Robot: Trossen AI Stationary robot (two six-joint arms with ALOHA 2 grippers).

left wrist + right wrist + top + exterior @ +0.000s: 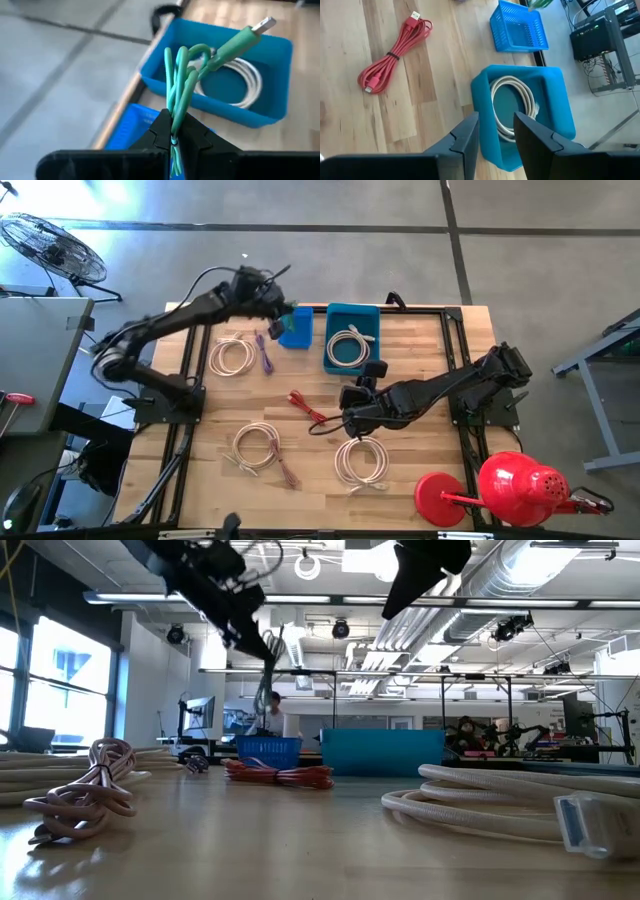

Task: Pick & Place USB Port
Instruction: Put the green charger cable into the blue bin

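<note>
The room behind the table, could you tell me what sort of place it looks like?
Probably an industrial lab or workshop. The low view shows exposed ceiling ducts and metal-framed workstations with monitors, and the high view shows a bare concrete floor with a floor fan beside the wooden table.

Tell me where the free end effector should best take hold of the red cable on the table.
Probably at the dark tie around the middle of the red cable, coming straight down from above. The bundle lies flat on the table, folded long and narrow, so fingers could straddle its waist and catch every strand. The right end effector is open.
</note>
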